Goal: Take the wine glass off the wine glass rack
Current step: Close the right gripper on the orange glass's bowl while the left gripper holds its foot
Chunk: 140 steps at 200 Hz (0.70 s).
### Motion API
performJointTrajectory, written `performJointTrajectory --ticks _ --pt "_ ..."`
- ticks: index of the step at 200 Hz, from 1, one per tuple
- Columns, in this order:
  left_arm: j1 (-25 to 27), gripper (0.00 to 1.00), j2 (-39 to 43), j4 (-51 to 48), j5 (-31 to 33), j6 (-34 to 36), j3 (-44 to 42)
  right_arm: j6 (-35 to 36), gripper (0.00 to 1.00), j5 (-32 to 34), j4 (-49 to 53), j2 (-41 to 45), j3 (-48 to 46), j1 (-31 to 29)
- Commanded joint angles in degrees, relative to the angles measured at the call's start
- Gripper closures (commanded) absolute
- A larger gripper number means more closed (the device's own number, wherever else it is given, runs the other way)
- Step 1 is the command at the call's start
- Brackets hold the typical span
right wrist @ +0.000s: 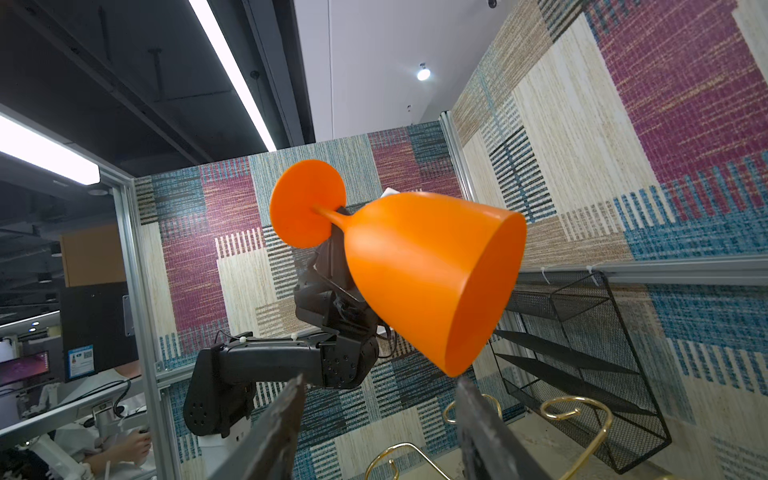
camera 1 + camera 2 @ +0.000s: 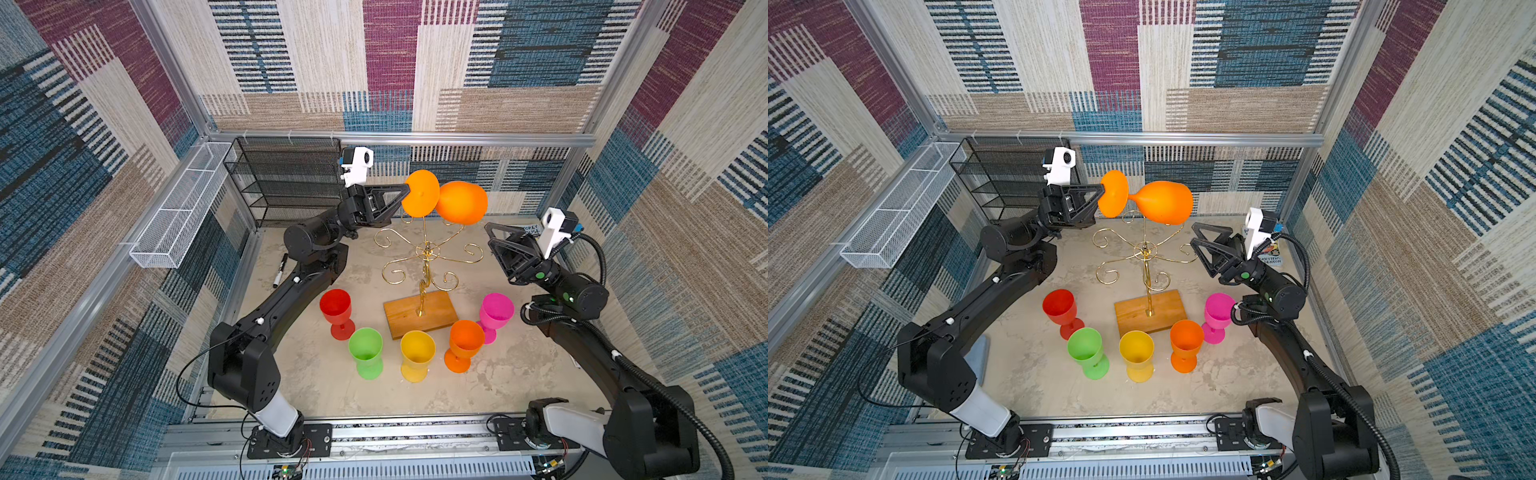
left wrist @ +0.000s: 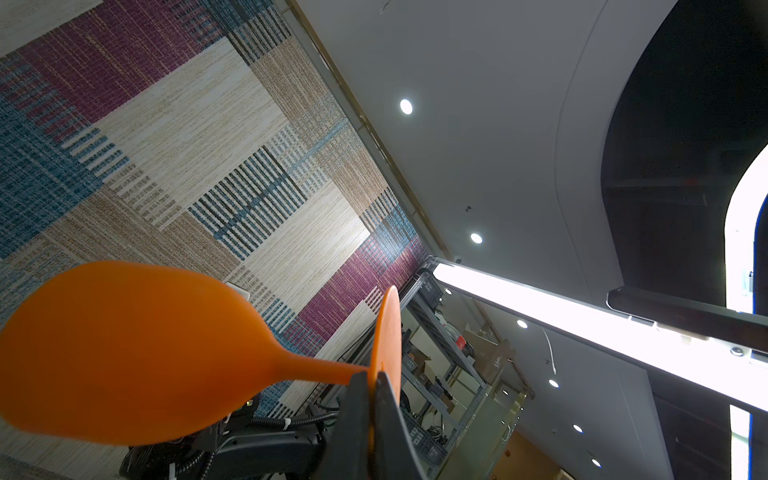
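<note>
Writing on the card (image 2: 531, 230) is partly hidden by the right gripper. The left gripper (image 2: 406, 194) pinches the foot of the orange wine glass (image 2: 461, 203), which is held sideways above the wine glass rack (image 2: 428, 251). The right gripper (image 2: 494, 245) is spread, near the bowl.

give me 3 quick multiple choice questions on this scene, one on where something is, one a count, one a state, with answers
1. Where is the held wine glass?
A) hanging on the wine glass rack
B) on its side in the air above the rack
C) standing on the table

2. How many glasses stand on the table?
A) three
B) six
C) five

3. What state is the right gripper in?
A) open, holding nothing
B) shut on the rack
C) shut on the held glass

Answers:
1 B: the left gripper clamps its foot, bowl pointing sideways over the rack.
2 C: red glass, green glass, yellow glass, orange glass, pink glass.
3 A: its fingers stand apart, gripping nothing.
</note>
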State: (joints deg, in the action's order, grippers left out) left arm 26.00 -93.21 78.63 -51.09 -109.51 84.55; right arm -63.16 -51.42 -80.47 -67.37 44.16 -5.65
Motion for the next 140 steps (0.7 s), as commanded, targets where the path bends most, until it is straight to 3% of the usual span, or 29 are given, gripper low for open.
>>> performJointTrajectory --ticks 1,86,140 --pt "0.6 1.0 -0.5 2.2 1.3 -0.1 0.1 1.9 0.4 -0.9 -2.6 -0.3 1.6 0.0" --pt "2.9 1.0 -1.6 2.2 1.4 -0.4 0.9 0.2 0.4 -1.0 -4.7 -5.3 5.8 0.0" --pt "2.9 1.0 -1.4 2.1 0.8 0.0 1.4 5.6 0.4 0.9 1.2 -1.2 2.7 0.0"
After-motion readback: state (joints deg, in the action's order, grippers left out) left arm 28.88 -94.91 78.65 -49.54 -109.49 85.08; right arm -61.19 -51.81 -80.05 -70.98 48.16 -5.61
